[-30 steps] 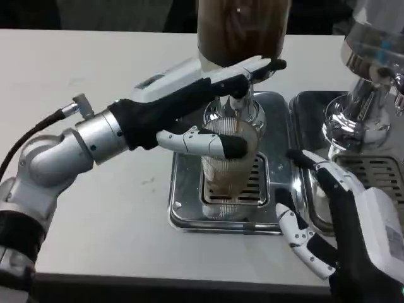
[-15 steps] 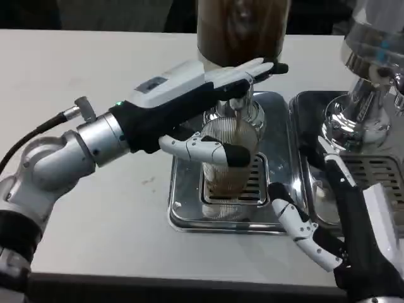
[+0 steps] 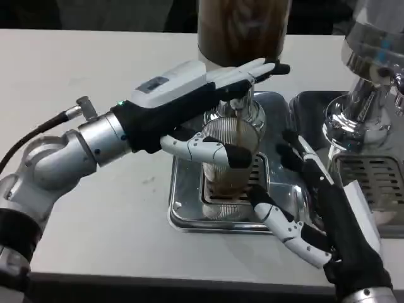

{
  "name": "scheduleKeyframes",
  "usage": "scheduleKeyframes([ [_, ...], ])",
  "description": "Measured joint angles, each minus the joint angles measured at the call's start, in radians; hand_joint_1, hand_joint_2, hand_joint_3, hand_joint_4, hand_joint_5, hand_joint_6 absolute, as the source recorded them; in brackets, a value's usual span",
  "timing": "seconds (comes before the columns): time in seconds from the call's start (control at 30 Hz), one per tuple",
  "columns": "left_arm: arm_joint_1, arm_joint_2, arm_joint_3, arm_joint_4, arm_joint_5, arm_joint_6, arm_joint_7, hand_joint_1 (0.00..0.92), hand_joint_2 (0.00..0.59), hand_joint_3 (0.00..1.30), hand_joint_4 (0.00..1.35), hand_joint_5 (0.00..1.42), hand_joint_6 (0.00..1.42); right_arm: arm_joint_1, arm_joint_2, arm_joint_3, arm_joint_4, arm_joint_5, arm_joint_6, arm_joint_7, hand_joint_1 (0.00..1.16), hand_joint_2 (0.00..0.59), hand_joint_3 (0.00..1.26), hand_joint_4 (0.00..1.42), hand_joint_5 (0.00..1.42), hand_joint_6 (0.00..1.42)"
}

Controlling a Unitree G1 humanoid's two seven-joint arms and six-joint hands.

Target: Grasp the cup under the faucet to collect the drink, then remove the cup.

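Left robot hand (image 3: 208, 95): reaches in from the left, its upper fingers (image 3: 262, 68) laid over the faucet (image 3: 238, 104) and its thumb reaching across the front of the cup (image 3: 228, 167); it is spread open, not gripping the cup. Cup: clear, ribbed, upright, directly below the faucet and behind the thumb of the left robot hand, standing on the slotted grate of the drip tray (image 3: 183, 211). A thin brown stream runs from the faucet into it, and brown drink fills its lower part. Dispenser tank (image 3: 243, 28): dark liquid, just above and behind the left robot hand. Right robot hand (image 3: 315, 208): comes up from the lower right, fingers spread apart and holding nothing; one white and black finger (image 3: 278, 218) lies over the tray's front right corner, just beside the cup's base, whether touching the cup I cannot tell. Second tray (image 3: 363, 170): to the right of that hand, with a chrome dispenser base (image 3: 360, 117) standing behind it. Bench (image 3: 95, 82): white, under everything. Black cable (image 3: 38, 129): runs off the left forearm near the wrist.
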Motion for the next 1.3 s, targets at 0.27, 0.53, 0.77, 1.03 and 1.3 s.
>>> scheduleKeyframes([
  [0.27,0.000,0.001,-0.001,0.000,0.000,0.000,0.000,0.000,0.049,0.07,0.00,0.06,0.07,-0.021,-0.001,-0.014,0.032,0.016,0.017,0.039,0.54,0.244,0.05,0.10,0.09,0.11],
  [0.53,-0.001,0.001,-0.001,-0.001,0.000,0.000,0.000,0.000,0.050,0.07,0.00,0.06,0.07,-0.056,0.007,-0.020,0.104,0.003,0.014,0.032,0.54,0.244,0.05,0.08,0.07,0.09],
  [0.77,-0.008,0.008,-0.003,-0.001,0.000,0.000,0.000,0.000,0.054,0.07,0.00,0.06,0.07,-0.111,0.010,-0.025,0.180,-0.002,-0.003,0.019,0.54,0.244,0.05,0.07,0.06,0.07],
  [1.03,-0.011,0.014,-0.005,-0.001,0.001,-0.001,0.001,0.000,0.055,0.07,0.00,0.06,0.06,-0.152,0.011,-0.029,0.237,-0.004,-0.027,0.003,0.54,0.247,0.05,0.07,0.06,0.07],
  [1.3,-0.011,0.018,-0.005,-0.001,0.001,-0.005,0.001,0.000,0.056,0.07,0.00,0.06,0.06,-0.196,0.015,-0.039,0.307,0.004,-0.054,-0.004,0.53,0.260,0.05,0.07,0.05,0.07],
])
